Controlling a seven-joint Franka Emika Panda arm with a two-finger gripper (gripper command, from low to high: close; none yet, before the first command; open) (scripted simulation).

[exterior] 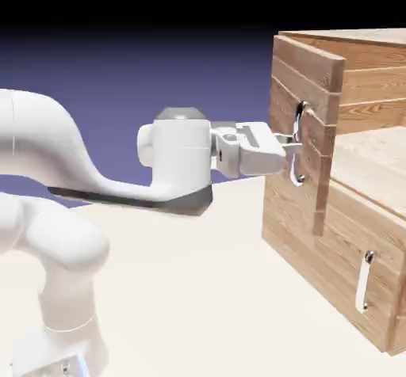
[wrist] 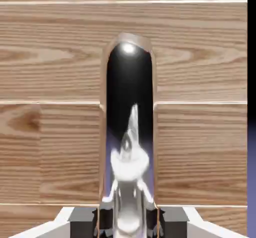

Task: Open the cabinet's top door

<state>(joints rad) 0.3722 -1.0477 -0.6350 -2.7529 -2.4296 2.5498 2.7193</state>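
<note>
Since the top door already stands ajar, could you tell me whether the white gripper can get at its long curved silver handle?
Probably yes: the white gripper is already at the long curved silver handle of the wood-plank top door, the bar between its fingers, nothing blocking.

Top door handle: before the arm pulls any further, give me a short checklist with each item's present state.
1. Gripper is at the top door's handle, not the lower handle: ok.
2. The handle runs between the fingertips in the hand view: ok.
3. Fingers closed firmly on the bar: cannot tell; they sit close against it, but grip is not visible.
4. Top door has left the cabinet front: ok, it stands ajar with a gap behind it.
5. Door fully open: not ok, only partly swung out.
6. Lower door shut: ok.
</note>
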